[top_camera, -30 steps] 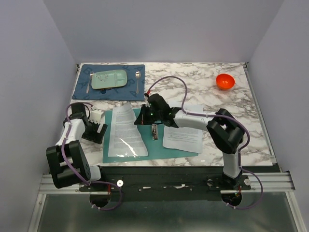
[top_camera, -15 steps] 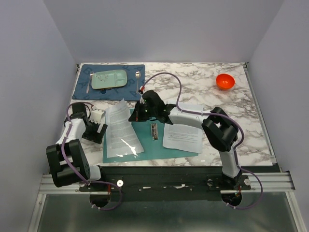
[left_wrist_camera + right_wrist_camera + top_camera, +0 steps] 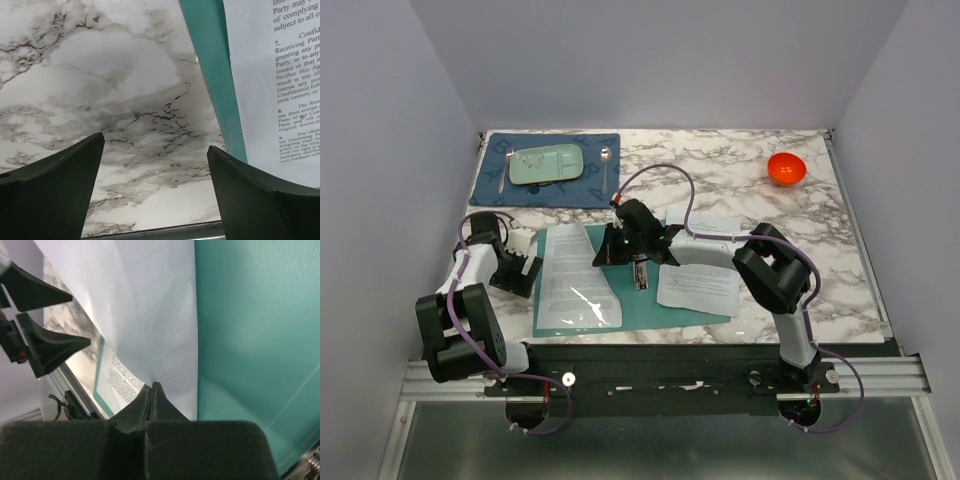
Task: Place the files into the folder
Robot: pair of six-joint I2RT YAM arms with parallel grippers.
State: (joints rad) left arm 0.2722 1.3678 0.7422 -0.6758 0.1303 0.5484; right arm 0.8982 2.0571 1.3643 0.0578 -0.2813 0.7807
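Sheet of white printed paper (image 3: 575, 280), thin, floppy, on flat teal-green folder (image 3: 645, 302) near desk's front edge; best pinched at an edge. Jaws of right gripper (image 3: 152, 387) clenched, seemingly on its edge; those of left gripper (image 3: 155, 150) released.

Plain pale lavender walls (image 3: 650, 60) enclose a white, grey-veined marble table (image 3: 740, 150) under soft, even light.

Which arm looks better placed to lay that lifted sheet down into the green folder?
Right. The right gripper is shut on the sheet, directly over the open folder. The left gripper hangs open beside the folder, above the table, holding nothing.
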